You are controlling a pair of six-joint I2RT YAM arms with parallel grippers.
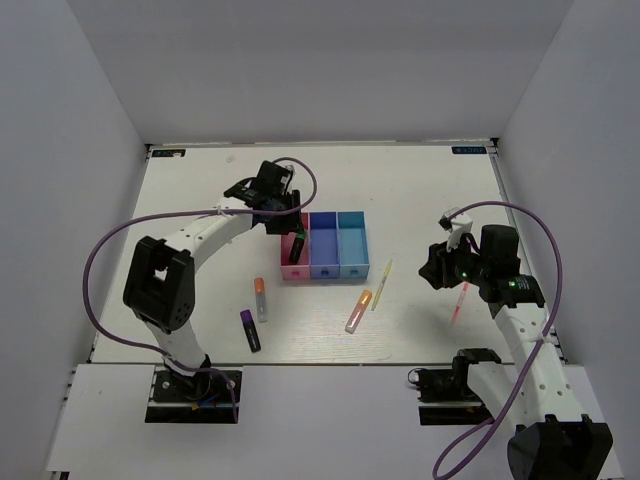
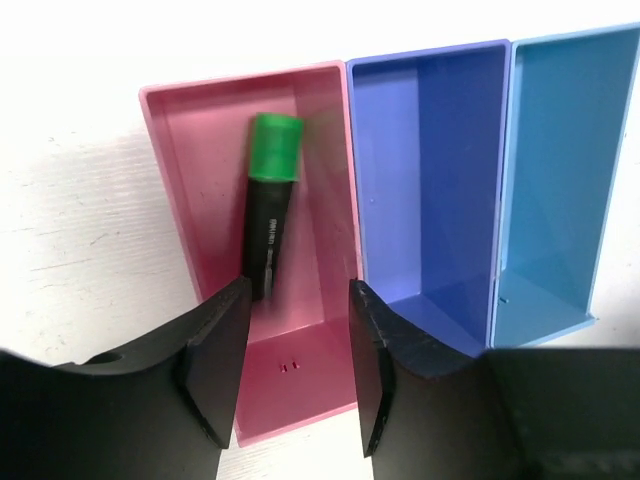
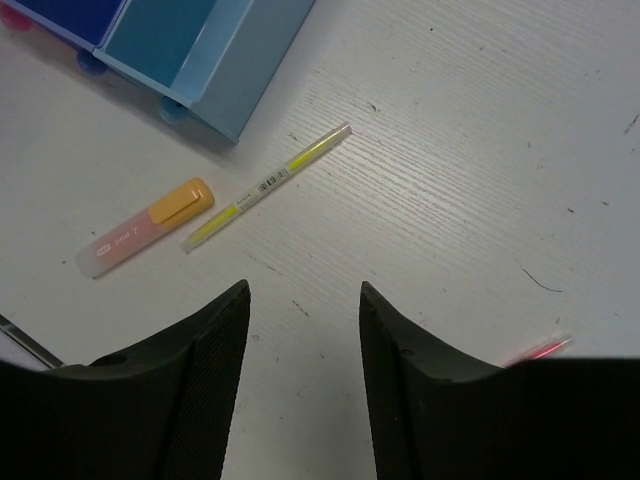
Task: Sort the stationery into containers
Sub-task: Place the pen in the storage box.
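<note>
White tabletop (image 1: 200, 200), centre: left gripper (image 2: 297, 290) gapes empty over pink bin (image 2: 180, 180) with green marker (image 2: 270, 200) inside; right gripper (image 3: 302, 290) spread, empty, near right edge.

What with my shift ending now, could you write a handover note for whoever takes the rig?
Grippers: the left gripper has its jaws open above the pink bin. The right gripper has its jaws open and empty, between the yellow pen and the pink pen.
Done: the green-capped marker is in the pink bin. The blue bin and teal bin are empty.
Left: the purple marker, the first highlighter, the second highlighter and both pens, all outside the bins.
</note>
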